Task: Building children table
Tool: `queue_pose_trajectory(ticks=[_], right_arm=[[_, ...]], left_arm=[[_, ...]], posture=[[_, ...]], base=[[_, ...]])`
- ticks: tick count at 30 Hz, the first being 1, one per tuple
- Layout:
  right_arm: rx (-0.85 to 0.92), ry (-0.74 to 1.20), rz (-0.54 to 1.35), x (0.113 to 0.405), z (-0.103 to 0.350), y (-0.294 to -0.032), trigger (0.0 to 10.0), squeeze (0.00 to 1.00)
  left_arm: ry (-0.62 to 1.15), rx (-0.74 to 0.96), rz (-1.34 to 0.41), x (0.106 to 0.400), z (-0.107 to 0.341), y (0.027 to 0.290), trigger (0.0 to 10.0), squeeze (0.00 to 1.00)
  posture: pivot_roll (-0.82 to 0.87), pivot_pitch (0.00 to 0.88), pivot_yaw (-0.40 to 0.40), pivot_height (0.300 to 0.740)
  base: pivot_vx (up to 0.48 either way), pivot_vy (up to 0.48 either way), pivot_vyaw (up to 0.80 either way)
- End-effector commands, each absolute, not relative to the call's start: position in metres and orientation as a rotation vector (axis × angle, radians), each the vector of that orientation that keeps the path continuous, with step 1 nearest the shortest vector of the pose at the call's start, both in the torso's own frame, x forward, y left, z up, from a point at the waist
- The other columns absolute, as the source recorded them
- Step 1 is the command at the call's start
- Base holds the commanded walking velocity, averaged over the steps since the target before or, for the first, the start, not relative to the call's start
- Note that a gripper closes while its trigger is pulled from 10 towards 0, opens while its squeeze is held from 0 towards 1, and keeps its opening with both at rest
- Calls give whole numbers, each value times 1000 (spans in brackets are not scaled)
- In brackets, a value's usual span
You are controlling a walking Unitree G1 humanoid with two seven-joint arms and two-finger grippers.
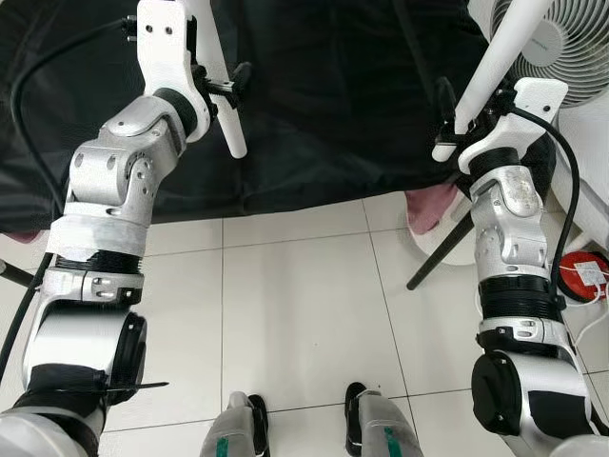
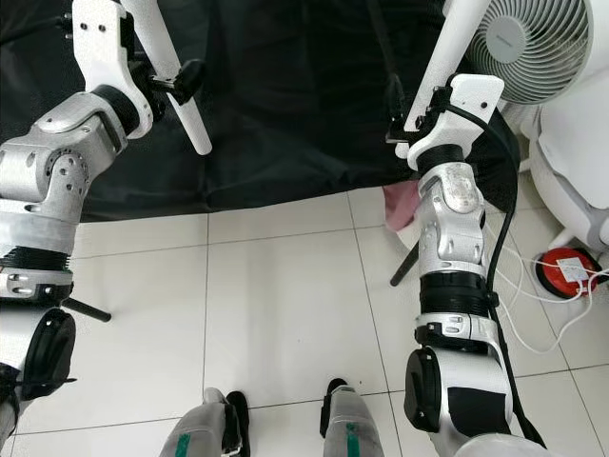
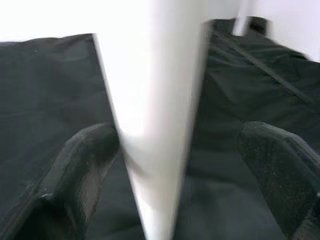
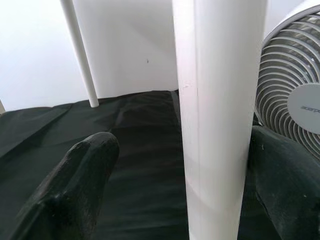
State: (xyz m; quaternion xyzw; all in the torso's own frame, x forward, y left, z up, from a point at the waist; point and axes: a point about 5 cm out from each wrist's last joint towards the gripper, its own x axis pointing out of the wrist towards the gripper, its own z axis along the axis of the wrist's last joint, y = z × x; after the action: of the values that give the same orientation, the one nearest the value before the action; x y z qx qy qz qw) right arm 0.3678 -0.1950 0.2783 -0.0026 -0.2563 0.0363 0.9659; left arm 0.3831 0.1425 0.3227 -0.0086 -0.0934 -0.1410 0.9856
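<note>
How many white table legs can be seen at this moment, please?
At least 3. One white leg is between the left gripper fingers, over the black sheet. Another white leg is at the right gripper, beside the fan, and at least one more shows farther back. More may lie outside the pictures.

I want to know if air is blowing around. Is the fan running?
Cannot tell. The fan stands beside the right end effector; its grille shows sharply, but the blades behind are not discernible.

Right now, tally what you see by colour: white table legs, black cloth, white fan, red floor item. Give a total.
White table legs: at least 3, one at the left gripper (left leg), one at the right gripper (right leg), at least one farther back
Black cloth: 1
White fan: 1
Red floor item: 1
Total: at least 6
</note>
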Motion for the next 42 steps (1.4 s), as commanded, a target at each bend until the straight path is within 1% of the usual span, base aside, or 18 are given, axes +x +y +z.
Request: queue_pose_trajectory(ticks=[1,13,14,16,17,18,23,26,30,32,35,38,42], right_arm=[[-12,-532,88,369,281,-190,10000,0],[-31,-516,73,373,282,-188,10000,0],[-35,-514,71,374,282,-188,10000,0],[-35,-514,71,374,282,-188,10000,0],[-37,-511,69,375,282,-188,10000,0],[-40,-511,69,376,283,-187,10000,0],[-44,-509,67,378,284,-187,10000,0],[-74,-492,71,388,293,-186,10000,0],[-81,-487,73,390,295,-186,10000,0],[-87,-463,105,398,298,-181,10000,0],[-84,-457,115,400,299,-179,10000,0],[-74,-421,154,407,298,-170,10000,0],[-78,-409,174,409,297,-166,10000,0]], left_arm=[[-192,-19,-263,387,321,145,10000,0],[-202,-32,-250,397,324,139,10000,0],[-210,-39,-245,398,325,140,4784,0],[-210,-39,-245,398,325,140,4784,0],[-216,-39,-242,398,326,140,1765,0],[-233,-40,-243,398,327,141,0,0],[-242,-42,-245,397,329,141,0,0],[-269,-25,-242,392,335,144,0,0],[-277,-21,-240,391,337,145,0,0],[-305,-17,-237,383,343,146,0,0],[-313,-15,-236,381,344,146,0,0],[-352,7,-242,372,355,144,0,0],[-366,24,-245,369,358,143,0,0]], posture=[[-89,244,61,740],[-95,286,65,740],[-95,286,65,740],[-95,286,65,740],[-95,291,66,740],[-95,291,66,740],[-92,299,65,740],[-79,314,63,740],[-79,314,63,740],[-68,321,57,740],[-68,321,57,740],[-52,328,51,740],[-52,328,51,740]], base=[[0,0,0],[0,0,0],[0,0,0],[0,0,0],[0,0,0],[0,0,0],[0,0,0],[0,0,0],[0,0,0],[0,0,0],[0,0,0],[0,0,0],[0,0,0]])
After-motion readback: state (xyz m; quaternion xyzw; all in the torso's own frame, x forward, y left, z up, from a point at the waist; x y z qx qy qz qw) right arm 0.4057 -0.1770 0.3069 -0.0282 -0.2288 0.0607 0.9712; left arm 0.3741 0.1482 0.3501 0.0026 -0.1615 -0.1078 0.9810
